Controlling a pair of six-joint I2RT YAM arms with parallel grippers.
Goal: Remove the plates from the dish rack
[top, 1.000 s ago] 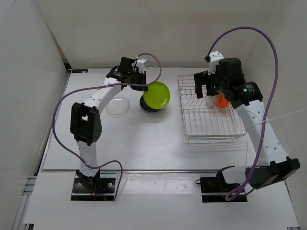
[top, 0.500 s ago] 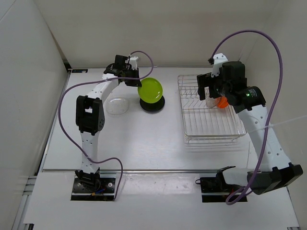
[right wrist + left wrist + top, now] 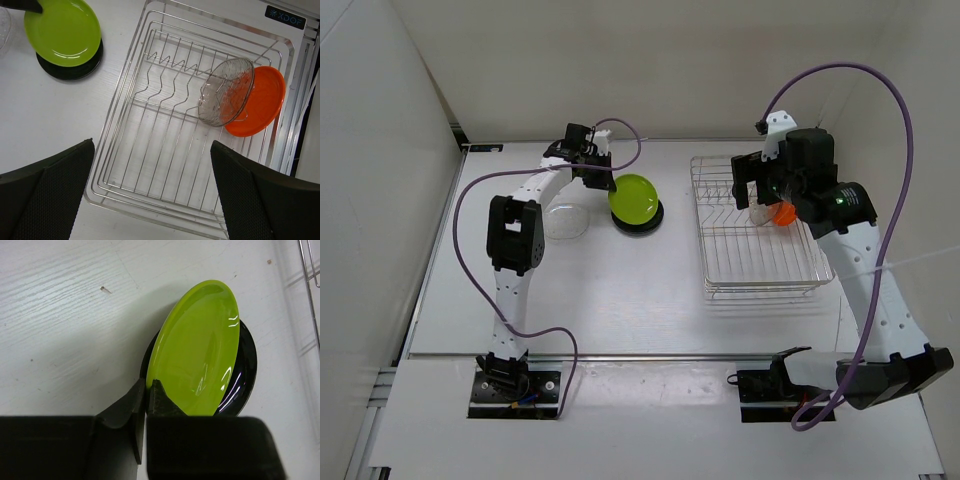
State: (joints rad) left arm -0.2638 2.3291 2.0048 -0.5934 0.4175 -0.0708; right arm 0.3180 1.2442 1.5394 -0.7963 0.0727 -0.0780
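My left gripper [image 3: 147, 385] is shut on the near rim of the lime green plate [image 3: 200, 350], which tilts over the glossy black plate [image 3: 245, 370] lying on the table. From the top view the green plate [image 3: 633, 197] covers most of the black plate [image 3: 640, 224]. A clear plate [image 3: 565, 220] lies on the table to their left. The dish rack [image 3: 760, 250] stands at the right. In it a clear plate [image 3: 226, 91] leans against an orange plate [image 3: 260, 102]. My right gripper [image 3: 151, 145] hangs open above the dish rack [image 3: 150, 150], holding nothing.
White walls close in the table at the left and back. The rack's right side sits near the table's right edge, beside a black labelled strip [image 3: 285, 16]. Purple cables loop above both arms.
My left gripper has swung the green plate left and down over the black plate. The right arm has shifted slightly above the rack, still open.
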